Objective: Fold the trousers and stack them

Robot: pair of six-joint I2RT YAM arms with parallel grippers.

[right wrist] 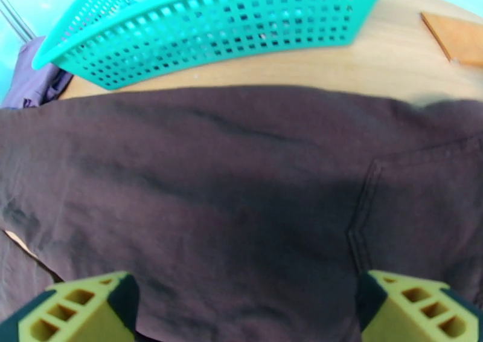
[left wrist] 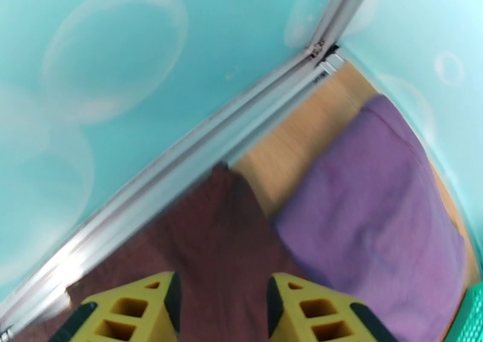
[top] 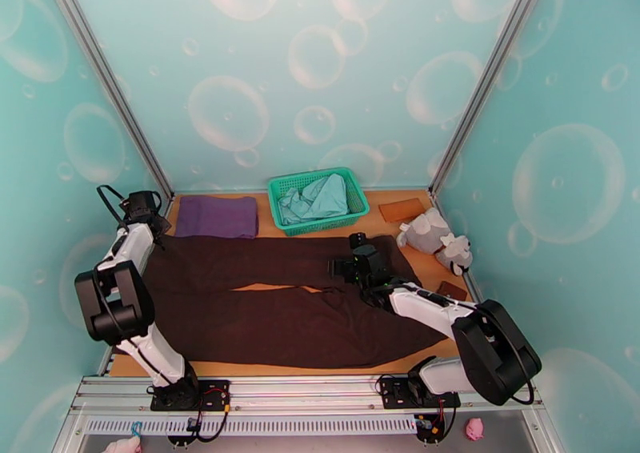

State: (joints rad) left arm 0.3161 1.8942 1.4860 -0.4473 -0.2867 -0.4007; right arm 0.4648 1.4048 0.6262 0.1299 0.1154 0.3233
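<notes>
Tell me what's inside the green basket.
A crumpled pale teal garment lies in the green basket, filling most of it. Whatever is beneath the garment is covered.

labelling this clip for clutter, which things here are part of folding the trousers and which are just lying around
Part of the job:
- trousers, spread out flat

Lying about:
- purple cloth
- green mesh basket
- teal garment inside it
- grey plush toy
- brown block
</notes>
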